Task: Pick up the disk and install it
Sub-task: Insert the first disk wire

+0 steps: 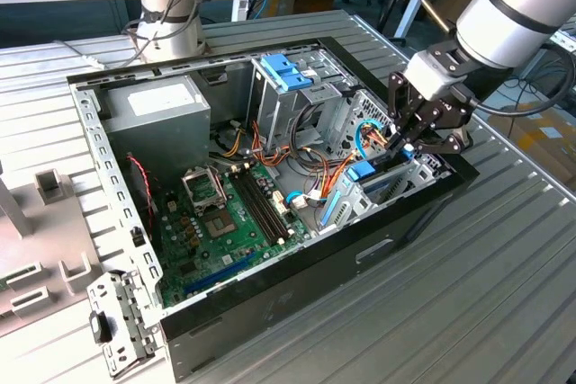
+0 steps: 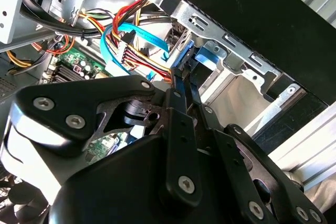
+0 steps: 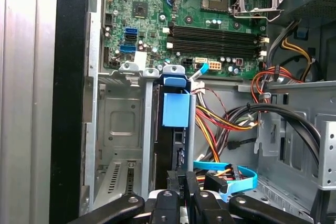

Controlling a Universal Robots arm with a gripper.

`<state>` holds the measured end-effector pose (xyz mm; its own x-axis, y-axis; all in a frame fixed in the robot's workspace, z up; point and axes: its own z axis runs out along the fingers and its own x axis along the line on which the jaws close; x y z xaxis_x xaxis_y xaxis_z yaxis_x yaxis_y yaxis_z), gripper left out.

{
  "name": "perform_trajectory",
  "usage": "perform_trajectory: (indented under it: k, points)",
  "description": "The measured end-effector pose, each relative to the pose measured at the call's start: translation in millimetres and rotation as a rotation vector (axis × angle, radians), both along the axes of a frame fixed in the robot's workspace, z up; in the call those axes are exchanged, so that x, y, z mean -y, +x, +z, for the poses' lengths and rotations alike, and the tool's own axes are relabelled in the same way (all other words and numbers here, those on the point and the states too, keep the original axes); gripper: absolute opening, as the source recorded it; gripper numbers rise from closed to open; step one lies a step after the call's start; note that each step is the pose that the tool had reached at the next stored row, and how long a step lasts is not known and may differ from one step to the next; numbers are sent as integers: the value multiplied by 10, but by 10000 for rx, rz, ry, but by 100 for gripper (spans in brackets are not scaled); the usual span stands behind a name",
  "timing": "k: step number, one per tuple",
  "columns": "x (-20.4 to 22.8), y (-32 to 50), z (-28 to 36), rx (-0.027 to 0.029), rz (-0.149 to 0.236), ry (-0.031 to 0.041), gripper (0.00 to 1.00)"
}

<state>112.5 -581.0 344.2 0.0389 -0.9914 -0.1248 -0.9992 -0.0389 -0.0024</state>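
Ribbed metal tabletop [image 1: 504,258] carries an opened computer case [image 1: 297,263]. At its front corner the jaws [image 1: 402,146] are closed edge-on around the disk [image 3: 177,150] — a dark slab standing in the drive bay [image 3: 123,129], blue latch [image 3: 176,109] just past them. Beyond lies the green motherboard [image 3: 210,35] — farther off, the grey power-supply box [image 1: 157,119].

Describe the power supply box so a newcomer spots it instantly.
Start at the open computer case on the metal table. In the exterior view, look in its far corner on the exterior view's left, next to the green board. It's the big plain grey box with a white sticker on top.
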Motion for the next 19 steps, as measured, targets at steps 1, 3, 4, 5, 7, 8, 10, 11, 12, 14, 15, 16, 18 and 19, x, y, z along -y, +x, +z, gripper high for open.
perform_trajectory:
  k: [1,3,4,5,7,8,10,11,12,14,15,16,18,19]
  points:
    - [0,0,-7,0,0,1,17]
    - [0,-1,-13,0,0,-1,17]
    - [0,-2,-16,0,0,0,17]
    - [0,-3,-18,0,0,3,17]
    - [0,-5,-21,0,0,1,17]
    - [0,-5,-24,0,0,1,17]
    - [0,-5,-34,0,0,4,17]
    - [0,-5,-34,0,-1,2,17]
    - [0,-5,-34,0,0,1,17]
    - [0,-5,-34,0,0,1,17]
    - [0,-5,-35,0,0,2,17]
    - [0,-5,-35,0,0,3,18]
    - [0,-5,-35,0,0,2,25]
    - [0,-5,-19,0,0,18,25]
